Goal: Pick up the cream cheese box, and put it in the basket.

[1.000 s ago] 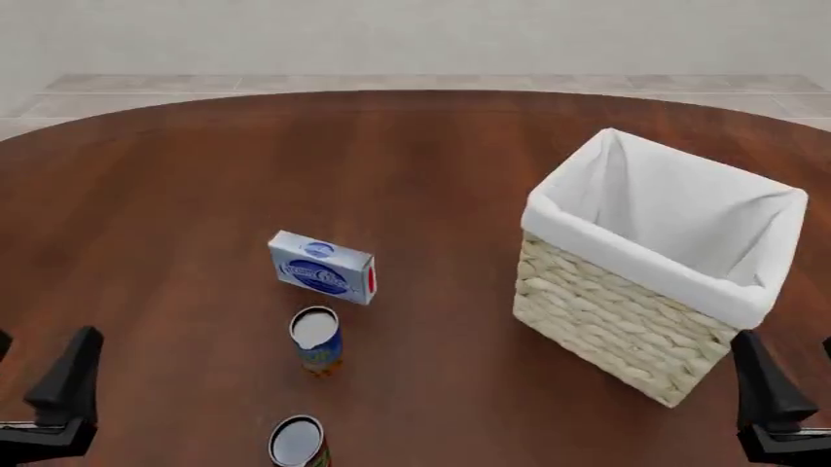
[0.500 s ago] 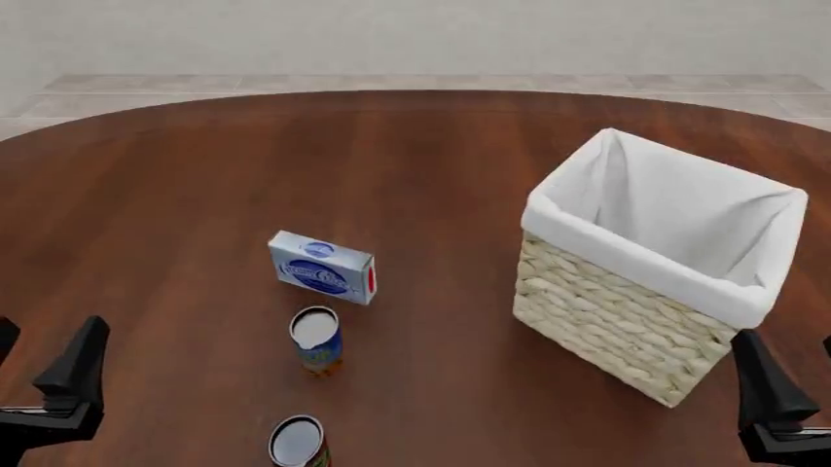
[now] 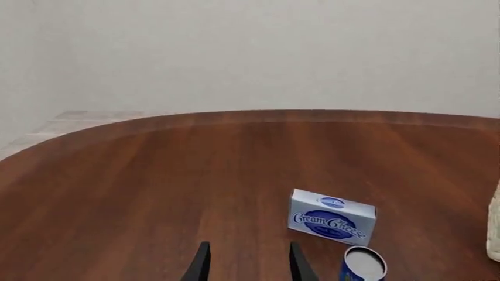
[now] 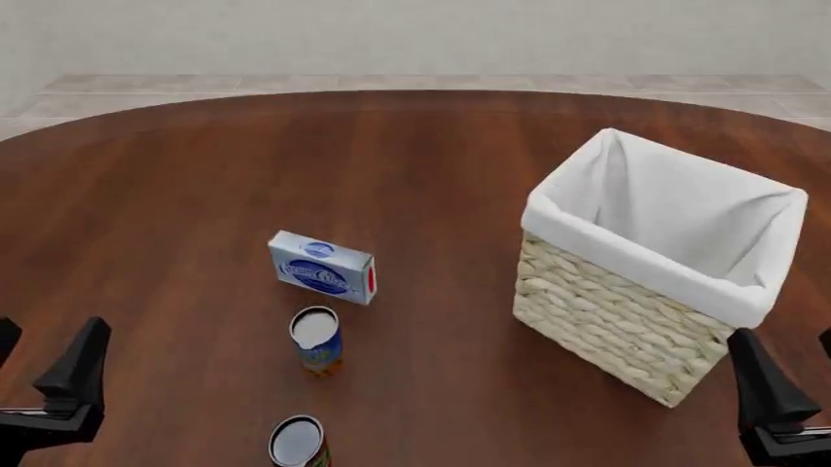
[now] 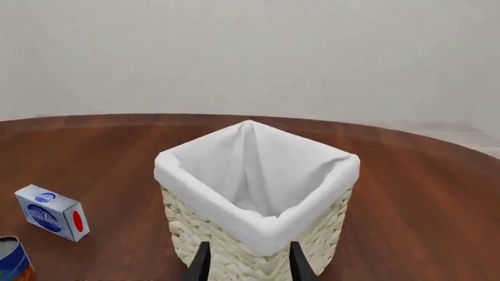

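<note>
Cream cheese box (image 4: 322, 268) on table (image 4: 195, 195), well left of basket (image 4: 624, 321); both grippers (image 3: 247, 266) (image 5: 247, 264) spread, empty

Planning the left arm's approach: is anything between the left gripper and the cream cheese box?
Nothing visible blocks it. The left gripper faces bare table up to the cream cheese box; the nearer can stands beside that line, just in front of the box.

Place: a simulated room, bare and home-like, nothing marking it as a kitchen or lab.
Table (image 4: 429, 156): big, round-edged, glossy dark wood, filling the view.
Floor (image 4: 389, 83): pale beige tiles past the far edge.
Wall (image 4: 415, 34): plain off-white, unmarked.
Look: flat, clean rendered surfaces throughout.
</note>
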Action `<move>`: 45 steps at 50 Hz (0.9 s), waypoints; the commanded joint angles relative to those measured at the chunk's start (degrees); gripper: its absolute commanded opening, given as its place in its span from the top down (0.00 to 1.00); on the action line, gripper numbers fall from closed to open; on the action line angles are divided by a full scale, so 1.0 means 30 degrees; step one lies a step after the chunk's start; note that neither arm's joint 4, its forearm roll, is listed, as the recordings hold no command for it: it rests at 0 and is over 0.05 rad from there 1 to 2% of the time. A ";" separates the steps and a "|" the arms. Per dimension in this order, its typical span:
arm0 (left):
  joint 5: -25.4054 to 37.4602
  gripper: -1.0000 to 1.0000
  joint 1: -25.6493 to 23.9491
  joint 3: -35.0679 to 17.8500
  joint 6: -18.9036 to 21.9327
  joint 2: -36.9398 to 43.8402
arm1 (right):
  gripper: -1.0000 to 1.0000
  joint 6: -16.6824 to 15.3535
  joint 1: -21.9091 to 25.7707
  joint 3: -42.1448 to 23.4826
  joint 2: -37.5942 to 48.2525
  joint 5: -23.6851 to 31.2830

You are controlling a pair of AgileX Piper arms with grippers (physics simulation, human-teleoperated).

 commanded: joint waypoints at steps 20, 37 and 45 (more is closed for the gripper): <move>0.0344 0.00 -0.0190 -0.0004 -0.0090 -0.0477 | 0.00 -0.0699 0.3603 -0.1887 -0.0004 0.2143; 0.1060 0.00 -0.0124 0.0010 0.0046 -0.1365 | 0.00 -0.1752 0.8784 -0.3080 0.5434 -0.1287; 0.1067 0.00 -0.0160 -0.0006 0.0051 -0.1287 | 0.00 -0.2439 1.0461 -0.3397 0.8647 -0.3870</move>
